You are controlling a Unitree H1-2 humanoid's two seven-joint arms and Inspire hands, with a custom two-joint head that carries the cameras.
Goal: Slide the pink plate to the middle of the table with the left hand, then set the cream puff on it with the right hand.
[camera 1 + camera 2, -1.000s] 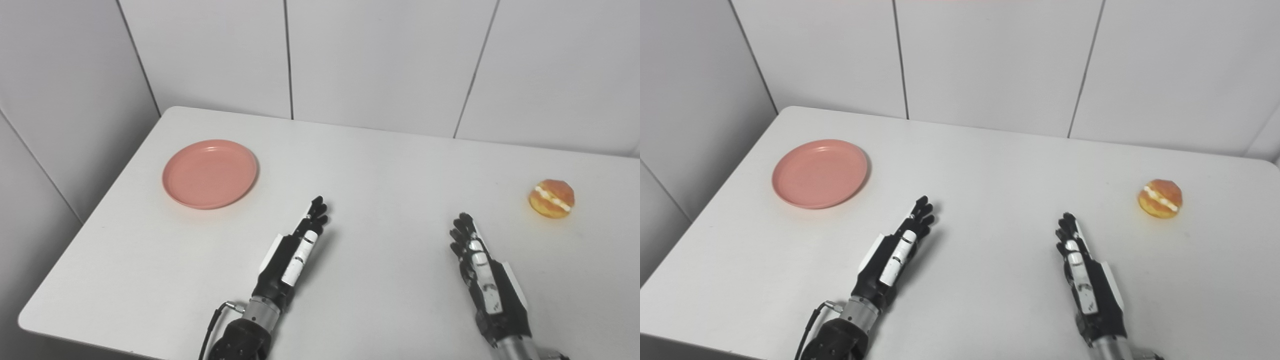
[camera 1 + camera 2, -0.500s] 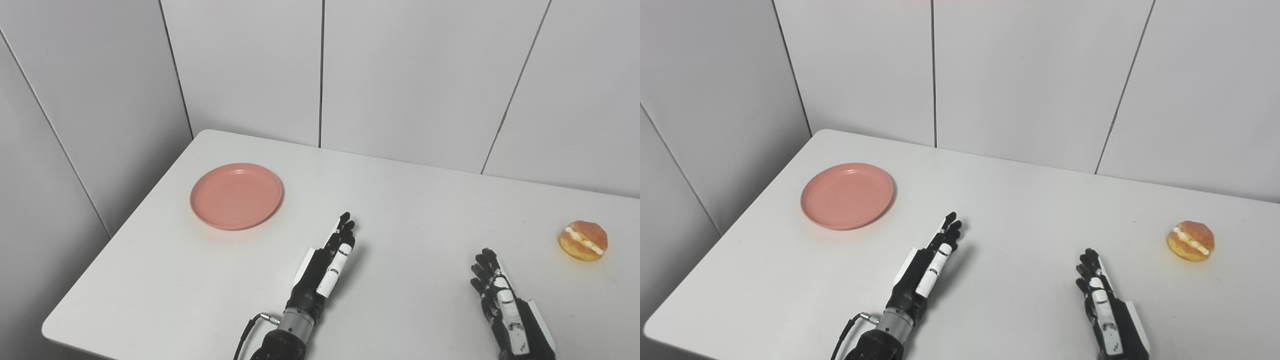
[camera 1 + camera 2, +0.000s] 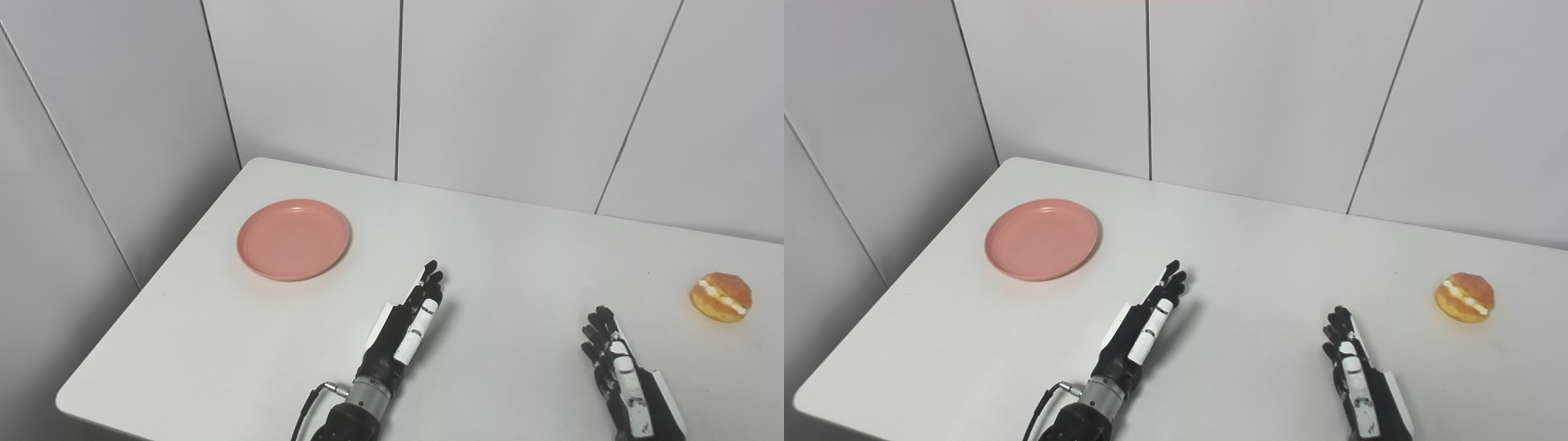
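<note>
Since the earlier frames the whole picture has shifted, so it is the camera that moved; the plate [image 3: 293, 239] and the puff [image 3: 721, 297] keep the same places on the table [image 3: 502, 245]. Both hands seem almost unchanged against the table, though with the view shifting this is hard to judge.

The left hand [image 3: 407, 321] lies low over the table in the lower middle of the frame, its fingers [image 3: 429, 283] stretched forward and close together, holding nothing. The right hand [image 3: 618, 373] is at the lower right, partly cut by the bottom edge, fingers also straight and a little spread, empty too.

The plate sits at the left of the frame, in the upper left part of the table, well apart from the left hand. The puff rests at the far right edge of the frame, well apart from the right hand.

By these positions, the first step is not yet begun: the plate is untouched and not in the middle. The next move probably asks the left hand to travel up and left, reach the plate's rim and press on it, then drag it toward the centre of the frame. The right hand should probably wait until the plate stands there.
</note>
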